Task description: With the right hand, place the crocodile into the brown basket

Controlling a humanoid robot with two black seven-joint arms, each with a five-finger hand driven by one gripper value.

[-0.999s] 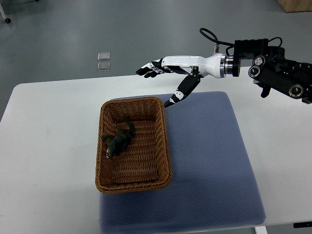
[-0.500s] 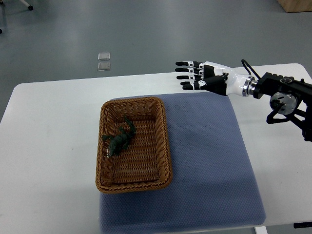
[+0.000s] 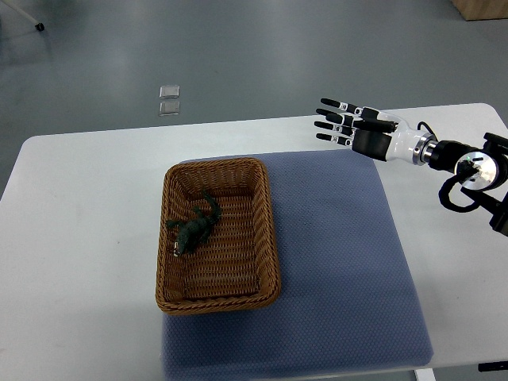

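Observation:
A dark green toy crocodile [image 3: 194,228] lies inside the brown wicker basket [image 3: 266,226], toward its left wall. The basket sits on the left part of a blue-grey mat [image 3: 341,262]. My right hand [image 3: 340,123] hovers above the far edge of the mat, well to the right of the basket. Its fingers are spread flat and hold nothing. The right arm [image 3: 456,159] comes in from the right edge. The left arm is out of sight.
The mat lies on a white table [image 3: 79,238] with rounded corners. Beyond the far edge is grey floor with two small square floor plates [image 3: 168,99]. A wooden piece shows at the top right corner [image 3: 480,8].
The right hand has drawn back to the right, from beside the basket's far right corner to the mat's far right edge. The crocodile and basket have stayed still.

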